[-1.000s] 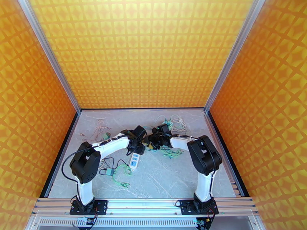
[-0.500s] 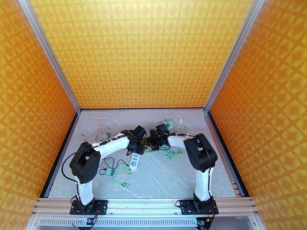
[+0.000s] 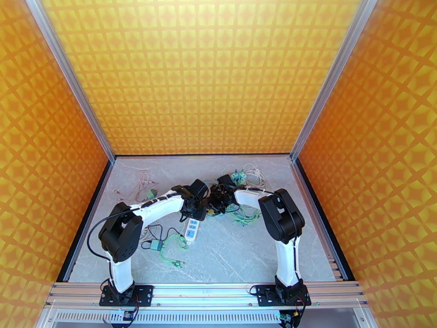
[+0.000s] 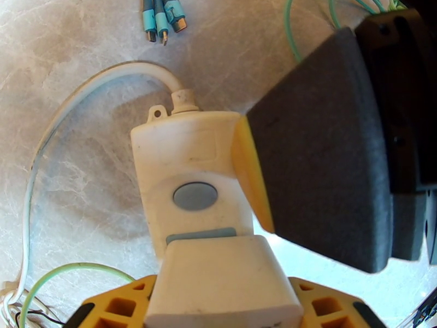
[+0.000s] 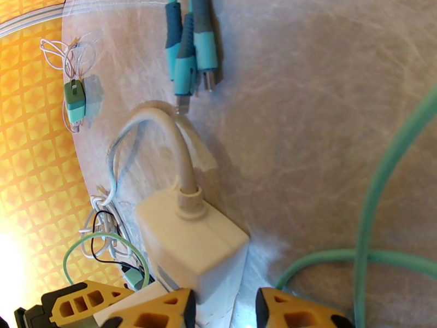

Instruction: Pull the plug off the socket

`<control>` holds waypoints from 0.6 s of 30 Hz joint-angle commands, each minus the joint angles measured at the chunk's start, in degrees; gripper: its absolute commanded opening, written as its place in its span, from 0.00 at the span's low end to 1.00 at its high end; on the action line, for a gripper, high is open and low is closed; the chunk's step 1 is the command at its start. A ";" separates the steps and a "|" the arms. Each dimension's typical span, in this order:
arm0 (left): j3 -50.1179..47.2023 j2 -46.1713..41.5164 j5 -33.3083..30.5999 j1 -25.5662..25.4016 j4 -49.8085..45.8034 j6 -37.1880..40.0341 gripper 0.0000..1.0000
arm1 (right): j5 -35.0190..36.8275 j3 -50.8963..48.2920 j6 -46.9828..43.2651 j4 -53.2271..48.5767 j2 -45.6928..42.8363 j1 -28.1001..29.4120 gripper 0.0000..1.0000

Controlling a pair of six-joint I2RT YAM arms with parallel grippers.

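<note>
the plug (image 4: 224,263) sits seated in the power strip (image 4: 191,159), which lies flat on the table (image 4: 65,45) near the middle, where the two arms meet. in the left wrist view the plug is at 6 o'clock, just below the strip's round button (image 4: 195,195). the left gripper (image 4: 223,293) has a yellow fingertip tight against each side of it, so it looks clamped on the plug, placed to draw it out.

the right gripper (image 5: 224,308) stands at 3 o'clock of the strip. its broad dark finger (image 4: 328,159), yellow at the edge, touches the strip's side wall near the cord end. in its own camera its fingers stand apart, gripping nothing, with the strip's corner just ahead of the gap. it seems to be there as a brace, so the strip does not ride along with the plug.

the white cord (image 4: 82,110) leaves the strip at 12 o'clock and curls round to 9 o'clock, slack, so it offers no anchor. the plug is not yet out. the pull likely has to run straight away from the socket face while the brace holds.
</note>
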 commanded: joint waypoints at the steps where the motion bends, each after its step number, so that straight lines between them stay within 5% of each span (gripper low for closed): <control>1: 0.63 -2.84 2.59 -0.34 1.04 0.13 0.40 | 9.99 -2.24 -1.21 -7.82 4.43 0.31 0.34; 18: 4.17 -5.01 1.24 2.30 -3.76 -1.42 0.40 | 13.60 -3.24 -2.49 -9.47 3.96 0.46 0.32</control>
